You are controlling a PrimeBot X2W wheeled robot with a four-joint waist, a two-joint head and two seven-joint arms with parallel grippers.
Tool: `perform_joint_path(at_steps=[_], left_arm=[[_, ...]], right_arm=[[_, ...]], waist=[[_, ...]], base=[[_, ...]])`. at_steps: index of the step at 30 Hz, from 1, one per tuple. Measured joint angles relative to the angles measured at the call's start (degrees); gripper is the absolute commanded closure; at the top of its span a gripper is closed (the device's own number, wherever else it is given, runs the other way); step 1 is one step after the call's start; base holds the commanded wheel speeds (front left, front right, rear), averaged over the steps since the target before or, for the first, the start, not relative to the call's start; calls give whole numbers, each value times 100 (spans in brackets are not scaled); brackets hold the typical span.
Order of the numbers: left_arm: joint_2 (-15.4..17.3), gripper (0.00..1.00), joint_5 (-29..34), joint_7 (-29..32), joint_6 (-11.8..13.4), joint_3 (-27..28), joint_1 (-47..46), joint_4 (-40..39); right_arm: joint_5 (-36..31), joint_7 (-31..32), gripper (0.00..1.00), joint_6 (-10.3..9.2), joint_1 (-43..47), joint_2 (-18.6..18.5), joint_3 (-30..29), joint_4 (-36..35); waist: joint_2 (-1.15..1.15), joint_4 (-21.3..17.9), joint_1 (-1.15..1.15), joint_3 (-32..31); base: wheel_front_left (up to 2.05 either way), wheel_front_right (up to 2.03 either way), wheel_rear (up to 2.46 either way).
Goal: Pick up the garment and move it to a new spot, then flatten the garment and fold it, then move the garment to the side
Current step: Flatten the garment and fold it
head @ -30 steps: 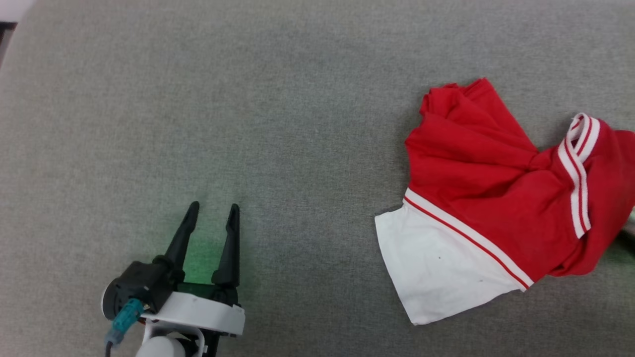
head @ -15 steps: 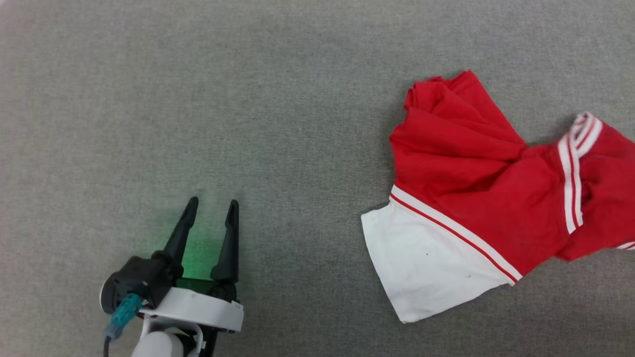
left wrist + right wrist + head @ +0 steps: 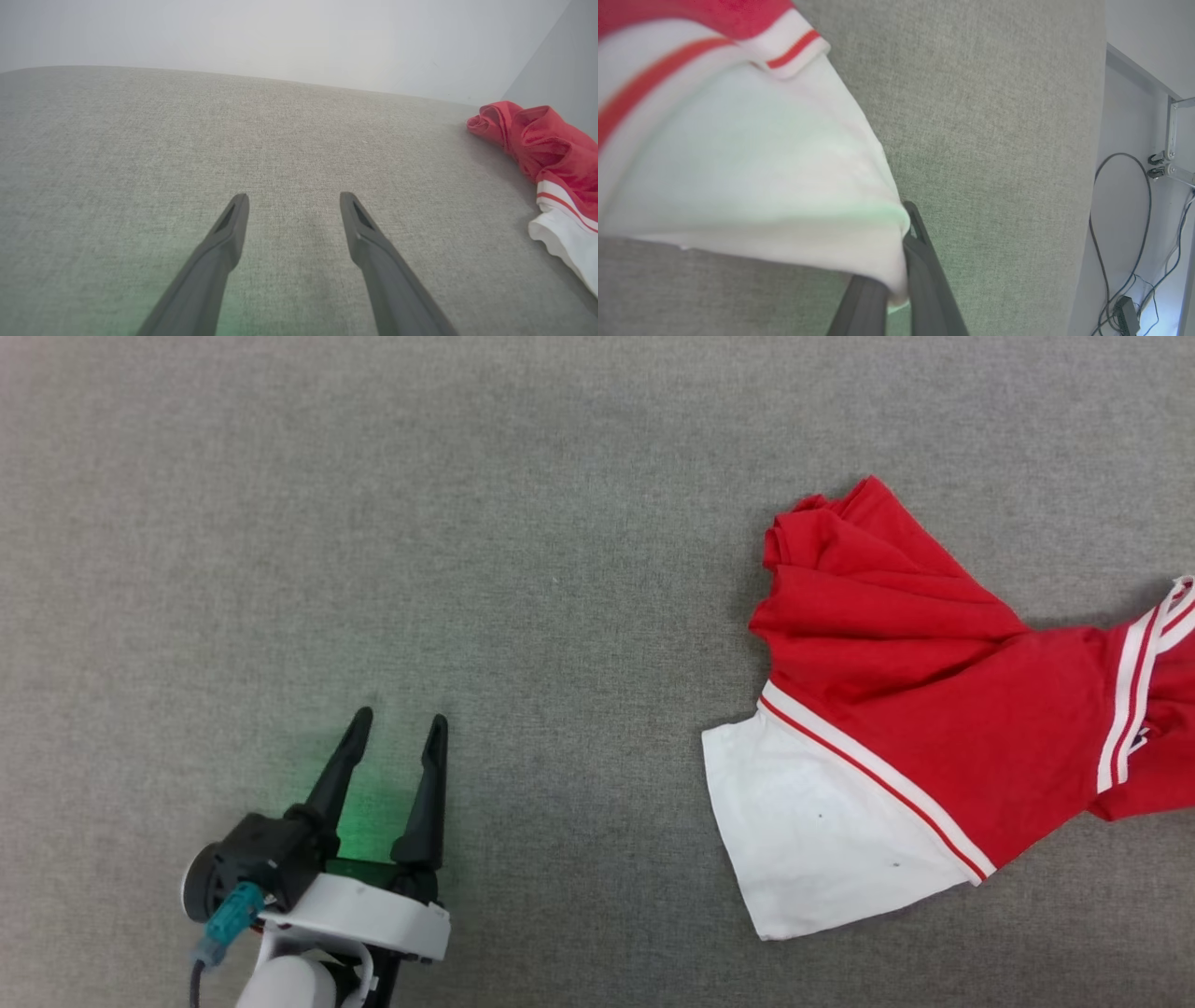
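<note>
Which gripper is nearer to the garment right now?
Right. The right gripper is shut on a white fold of the garment, touching it. The left gripper sits open over the bare grey surface, well to the garment's left.

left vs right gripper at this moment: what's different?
Fingers: left gripper spread, right gripper pressed together. Load: left gripper empty over the grey fabric surface, right gripper pinching a white sleeve of the red shirt. Shared: two long dark fingers each.
</note>
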Motion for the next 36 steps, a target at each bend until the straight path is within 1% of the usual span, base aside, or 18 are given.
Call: perform_joint_path(at_steps=[1,2,6,9,11,13,15,18,20,22,24,26,28,29,32,34,36], left_arm=[[18,0,0,0,0,5,1,2],[38,0,-1,0,1,7,1,8],[133,0,-36,0,0,5,35,14],[265,0,-94,0,0,-18,68,-18],[391,0,-103,0,1,-74,73,-51],[550,0,-111,0,0,-197,70,-99],[777,0,-155,0,0,-313,39,-143],[1203,0,-194,0,0,-550,-143,-204],[1510,0,-233,2,0,-770,-343,-236],[1829,0,-299,134,0,-1029,-597,-324],[2139,0,-431,430,0,-1392,-942,-491],[2392,0,-691,900,0,-1860,-1304,-686],[2648,0,-895,1362,-7,-2441,-1719,-915],[2717,0,-1049,1611,-10,-2722,-1955,-1009],[2822,0,-1781,2605,-11,-3618,-2627,-1206],[2781,0,-2498,3377,-11,-4153,-2992,-1239],[2736,0,-3058,4124,-10,-4652,-3342,-1270]], right_arm=[[-77,-71,77,0,0,86,-47,-2],[-163,-162,0,0,-1,170,-102,-9],[-459,-500,0,0,6,454,-398,40],[-609,-845,0,0,113,656,-667,7],[-634,-1147,0,0,226,824,-864,-89],[-510,-1490,0,0,337,1079,-1004,-303],[-282,-1773,0,0,465,1345,-1014,-563],[-87,-2104,0,0,695,1625,-871,-970],[1,-2238,0,-1,847,1756,-625,-1225],[130,-2359,0,-1,939,1835,-332,-1408],[245,-2459,0,0,1013,1896,-34,-1569],[266,-2519,0,0,1049,1947,189,-1614],[320,-2614,0,0,1051,2000,313,-1614],[333,-2650,0,0,1052,2024,358,-1591],[369,-2760,0,0,1057,2060,437,-1512],[409,-2816,0,0,1056,2068,458,-1458],[422,-2878,0,-1,1051,2069,464,-1404]], waist=[[0,1,0,-21],[0,-1,0,-45],[0,-26,0,-170],[0,-68,0,-285],[0,-109,0,-362],[0,-159,0,-443],[0,-233,0,-509],[0,-362,0,-608],[0,-453,0,-681],[0,-550,0,-751],[0,-655,0,-820],[0,-760,0,-886],[0,-860,0,-954],[0,-902,0,-993],[0,-1030,0,-1091],[0,-1107,0,-1134],[0,-1182,0,-1153]], base=[[0,0,0],[0,0,0],[0,0,0],[0,0,0],[0,0,0],[0,0,0],[0,0,0],[0,0,0],[0,0,0],[0,0,0],[0,0,0],[0,0,0],[0,0,0],[0,0,0],[0,0,0],[0,0,0],[0,0,0]])
